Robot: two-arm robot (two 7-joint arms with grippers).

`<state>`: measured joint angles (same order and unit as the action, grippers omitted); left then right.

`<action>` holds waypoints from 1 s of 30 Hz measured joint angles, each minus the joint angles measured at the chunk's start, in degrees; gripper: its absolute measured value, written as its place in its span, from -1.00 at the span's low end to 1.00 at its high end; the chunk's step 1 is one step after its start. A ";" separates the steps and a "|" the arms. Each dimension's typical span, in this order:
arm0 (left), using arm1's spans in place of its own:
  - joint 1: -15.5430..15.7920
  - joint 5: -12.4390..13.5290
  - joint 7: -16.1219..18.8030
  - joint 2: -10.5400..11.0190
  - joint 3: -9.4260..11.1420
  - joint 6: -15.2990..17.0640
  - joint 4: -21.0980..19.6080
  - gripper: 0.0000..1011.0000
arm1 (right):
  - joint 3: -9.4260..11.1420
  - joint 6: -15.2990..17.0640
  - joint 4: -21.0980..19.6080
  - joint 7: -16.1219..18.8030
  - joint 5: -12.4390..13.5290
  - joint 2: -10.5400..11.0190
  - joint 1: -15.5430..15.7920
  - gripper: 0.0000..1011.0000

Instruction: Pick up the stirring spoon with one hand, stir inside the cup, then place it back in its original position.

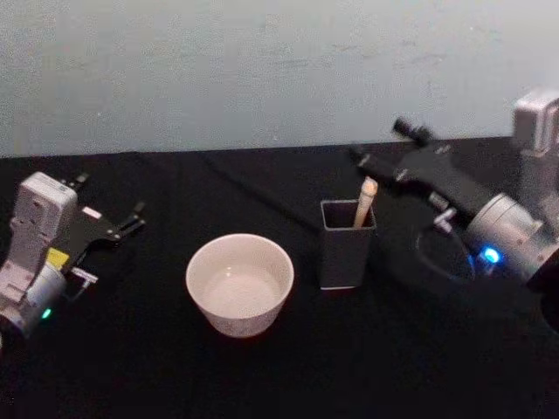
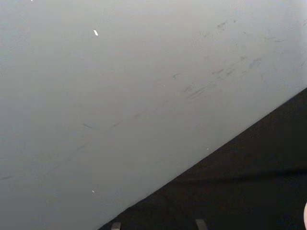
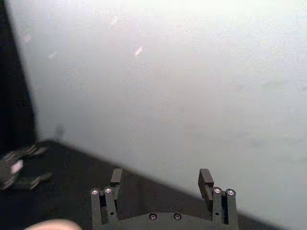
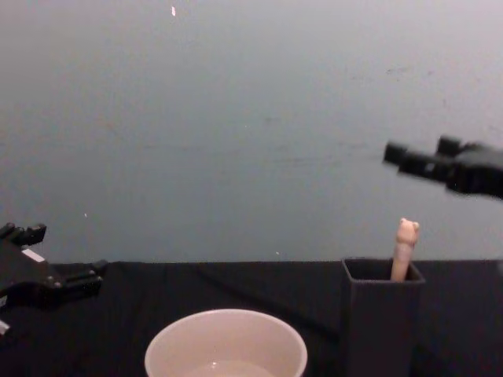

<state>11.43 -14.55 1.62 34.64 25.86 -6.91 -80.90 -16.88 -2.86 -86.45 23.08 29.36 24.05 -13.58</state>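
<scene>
The work is at its first step, the reach for the stirring spoon (image 1: 365,202), which stands handle-up in the dark grey holder (image 1: 347,246), its knobby tip poking above the rim at the holder's right rear corner; nothing has been lifted yet. The right gripper (image 1: 377,150) hangs in the air above and just behind-right of the holder, clear of the spoon, and the right wrist view shows its fingers (image 3: 206,180) spread apart with nothing between them. The next move, as I judge it, calls for bringing those open fingers down and forward until the handle's top sits between them, then closing on it and drawing the spoon straight up so the bowl clears the thin walls. The exposed length of handle is short and leans toward the holder's corner, so the grip has to land high on the handle, and a sideways nudge could tip the narrow holder. The cup (image 1: 239,284) sits on the black desk (image 1: 419,367) just left of the holder, apart from it, looking empty or nearly so; the carry to it is short and open. The left gripper (image 1: 131,223) is parked well left of the holder, beyond the cup, resting low with its fingers apart and empty, out of the way.
</scene>
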 joint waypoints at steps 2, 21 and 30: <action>0.00 0.00 0.00 0.00 0.00 0.00 0.00 0.98 | 1.52 -1.20 -0.15 -2.88 -1.24 -0.77 -0.05 0.98; 0.00 0.00 0.00 0.00 0.00 0.00 0.00 0.98 | 1.32 2.45 10.14 -13.47 -12.99 -3.74 1.57 0.98; 0.00 0.00 0.00 0.00 0.00 0.00 0.00 0.98 | 1.81 2.91 11.95 -13.08 -14.28 -4.92 1.69 0.98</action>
<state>11.43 -14.55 1.62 34.65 25.86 -6.91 -80.90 -15.08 0.05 -74.50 10.00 15.08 19.12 -11.89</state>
